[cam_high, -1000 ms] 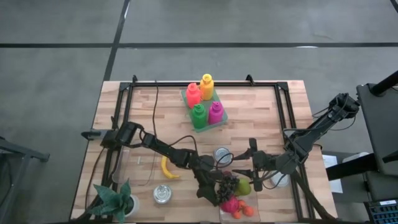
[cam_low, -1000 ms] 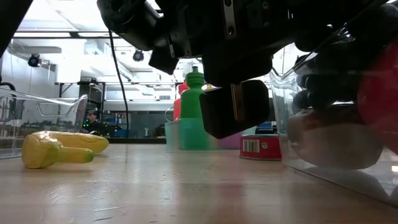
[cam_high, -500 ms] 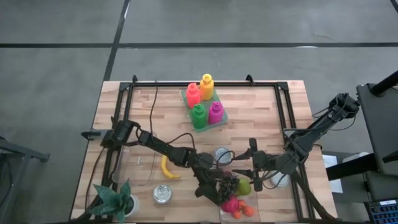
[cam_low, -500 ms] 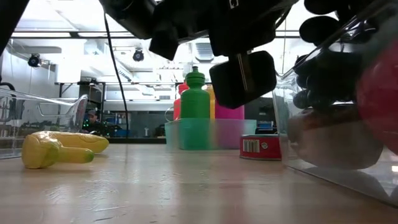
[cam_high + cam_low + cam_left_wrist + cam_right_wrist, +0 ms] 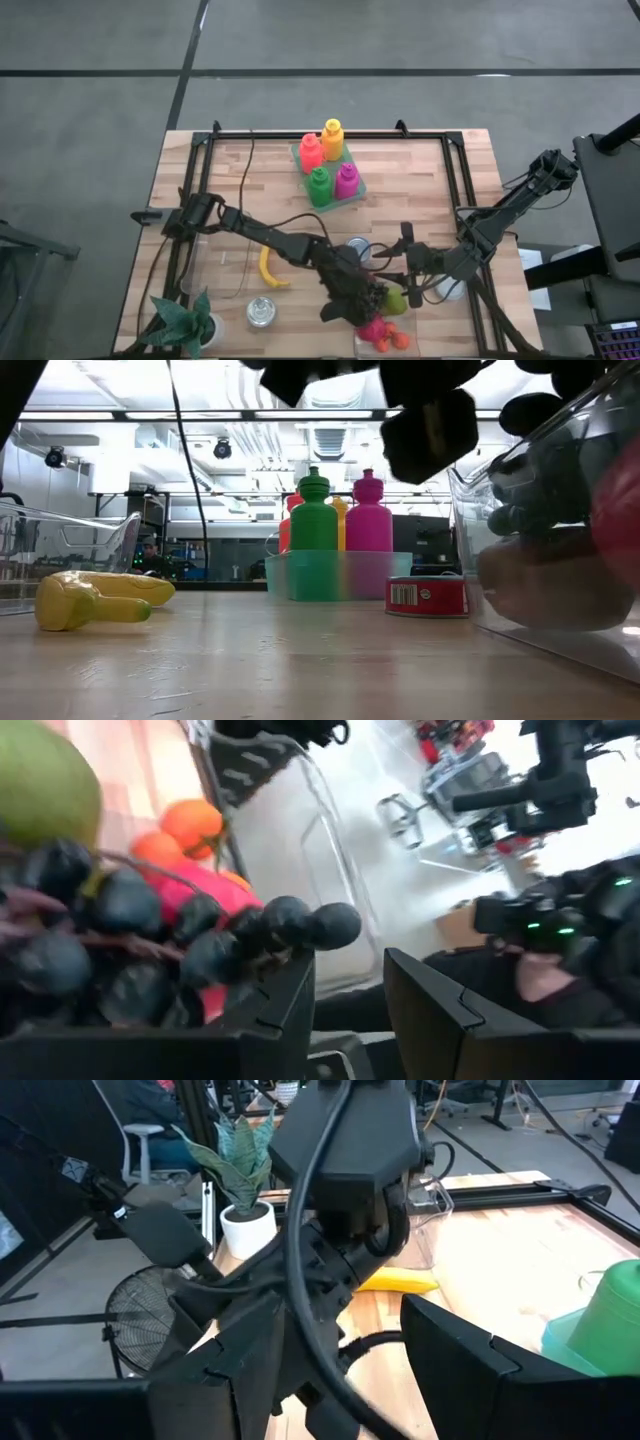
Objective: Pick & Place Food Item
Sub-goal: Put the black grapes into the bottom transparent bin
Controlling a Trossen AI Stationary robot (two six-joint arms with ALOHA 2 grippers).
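High view: my left pincer (image 5: pixel 352 300), jaws narrowly apart on the grapes (image 5: pixel 370 293), holds them above the clear bin (image 5: pixel 358 342). The banana (image 5: pixel 268 271) is left on the table (image 5: pixel 420 190); I see my right pincer (image 5: pixel 412 288) narrowly parted too, empty.

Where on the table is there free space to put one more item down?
Bare wood lies between the bottle tray and the can, and left of the tray, above the banana. It is crowded near the front, where both hands meet over the fruit bin.
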